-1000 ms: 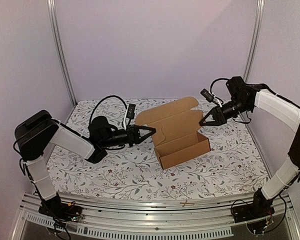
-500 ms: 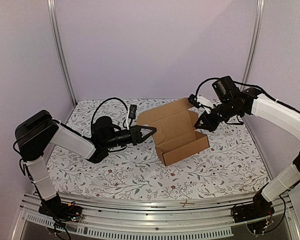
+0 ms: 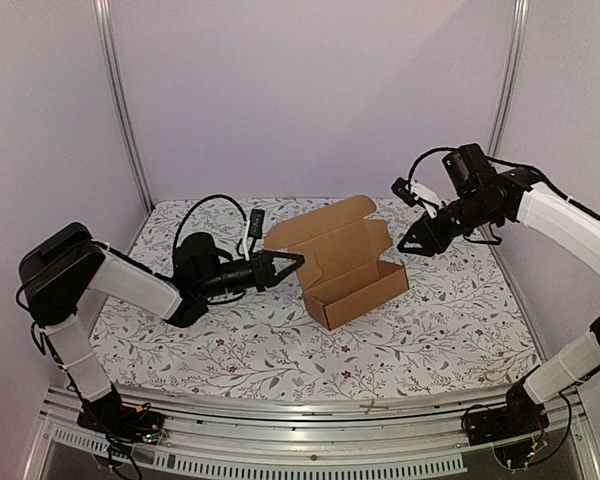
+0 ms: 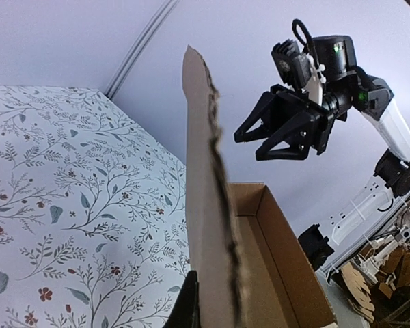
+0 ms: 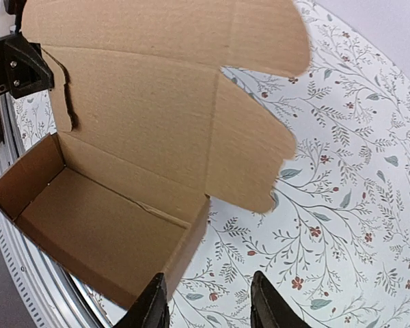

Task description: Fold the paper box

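At table [image 3: 220, 350] centre: box [image 3: 358, 292], tray formed, lid [image 3: 325, 232] upright and open. Left gripper [image 3: 292, 263] left of box, pinched on lid's side edge. Right gripper [image 3: 408, 246] just right of lid, spread, holding nothing. Step, likely: closing lid. Next: right goes to lid's right side flap, lid still upright.

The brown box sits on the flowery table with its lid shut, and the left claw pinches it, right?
Not shut: the paper box has its lid standing open, as the right wrist view shows. It does sit on the flowery table, pinched by the left gripper.
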{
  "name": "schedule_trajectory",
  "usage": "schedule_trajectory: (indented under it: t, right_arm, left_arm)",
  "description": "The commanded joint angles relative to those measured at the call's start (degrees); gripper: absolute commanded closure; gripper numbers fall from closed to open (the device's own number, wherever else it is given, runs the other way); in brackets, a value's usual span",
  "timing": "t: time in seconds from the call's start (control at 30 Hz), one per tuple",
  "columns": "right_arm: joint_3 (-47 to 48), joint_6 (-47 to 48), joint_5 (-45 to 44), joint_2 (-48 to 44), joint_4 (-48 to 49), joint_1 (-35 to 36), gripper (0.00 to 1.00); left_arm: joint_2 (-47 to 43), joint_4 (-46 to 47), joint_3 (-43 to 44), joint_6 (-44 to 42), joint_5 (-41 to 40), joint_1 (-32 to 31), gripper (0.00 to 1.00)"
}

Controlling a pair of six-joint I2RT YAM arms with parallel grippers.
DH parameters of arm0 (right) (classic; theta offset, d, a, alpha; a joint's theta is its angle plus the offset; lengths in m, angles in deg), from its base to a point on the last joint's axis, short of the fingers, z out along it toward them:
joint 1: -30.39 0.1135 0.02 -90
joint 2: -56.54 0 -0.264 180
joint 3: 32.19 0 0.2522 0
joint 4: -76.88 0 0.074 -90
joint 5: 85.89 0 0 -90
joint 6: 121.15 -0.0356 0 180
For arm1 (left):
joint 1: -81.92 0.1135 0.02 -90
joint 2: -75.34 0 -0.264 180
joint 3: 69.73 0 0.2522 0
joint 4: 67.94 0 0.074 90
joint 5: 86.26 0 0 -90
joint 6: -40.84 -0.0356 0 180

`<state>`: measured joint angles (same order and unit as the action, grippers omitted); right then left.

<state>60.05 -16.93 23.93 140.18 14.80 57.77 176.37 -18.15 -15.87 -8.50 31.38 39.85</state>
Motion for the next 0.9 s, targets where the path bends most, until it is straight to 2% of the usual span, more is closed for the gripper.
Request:
schedule_trajectory:
  t: [0.0,0.13,0.27,0.53,0.73,0.87]
  right_arm:
    - [1.7,2.2,12.0,-5.6,-2.0,-8.7,0.6]
    - [1.0,2.2,20.6,-4.1,-0.6,-13.7,0.6]
    - [0.9,1.8,23.0,-0.2,1.5,-14.6,0.6]
    - [0.0,0.1,37.5,6.8,3.5,-13.9,0.61]
    - [-1.3,5.3,44.1,6.3,-0.6,-12.0,0.61]
    - [-1.6,7.4,44.4,6.4,-2.2,-10.3,0.61]
  left_arm:
    - [-1.7,2.8,-1.5,-0.4,11.3,3.2,1.0]
    - [-1.3,5.7,-1.2,2.4,19.2,3.8,1.0]
    - [-1.2,8.5,-1.3,4.4,22.4,3.8,1.0]
    - [-0.8,9.6,-1.5,4.7,20.1,3.8,1.0]
    - [-1.0,7.7,-1.6,3.1,16.8,4.1,1.0]
    - [-0.6,8.1,-1.4,3.3,16.5,4.2,1.0]
